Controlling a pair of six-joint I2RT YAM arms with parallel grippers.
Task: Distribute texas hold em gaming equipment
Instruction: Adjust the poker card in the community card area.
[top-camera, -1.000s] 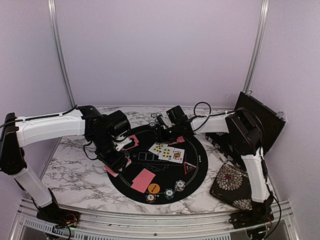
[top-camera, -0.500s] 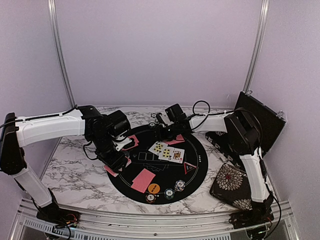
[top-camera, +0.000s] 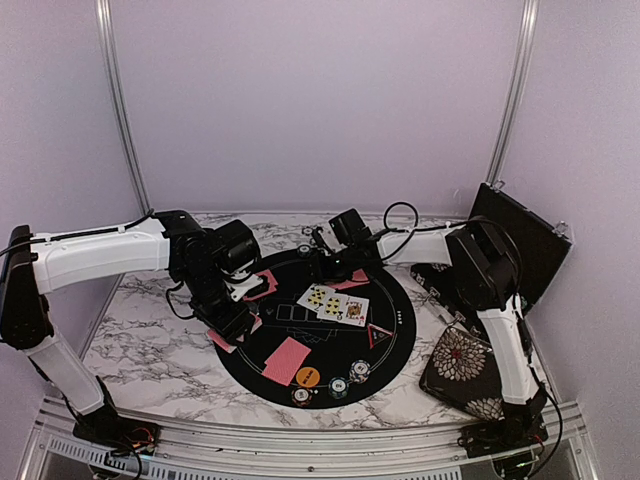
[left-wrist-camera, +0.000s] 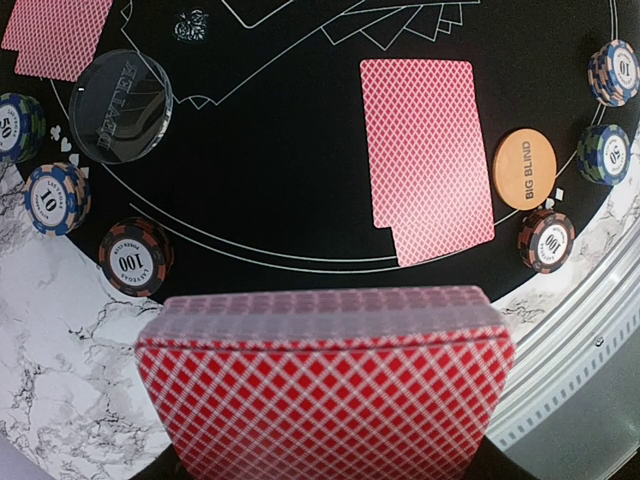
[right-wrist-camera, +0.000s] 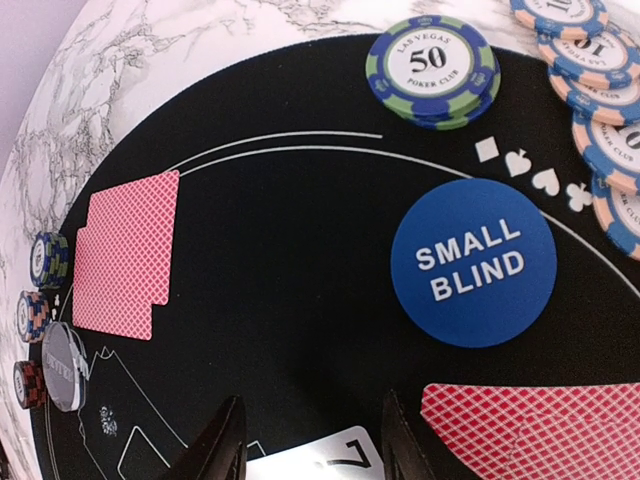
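Left gripper (top-camera: 237, 325), jaws pinching a card deck (left-wrist-camera: 330, 390), hovers at the black mat (top-camera: 325, 350) edge; right gripper (right-wrist-camera: 312, 440), jaws spread, near the mat's Small Blind disc (right-wrist-camera: 473, 262).

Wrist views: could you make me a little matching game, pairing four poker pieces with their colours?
Things:
1. Small Blind button
2. Big Blind button
3. 50 chip
4. deck

Colours:
A. orange
B. red lattice
C. blue with green stripes
D. plain blue

Pairs: 1-D, 2-A, 3-C, 4-B
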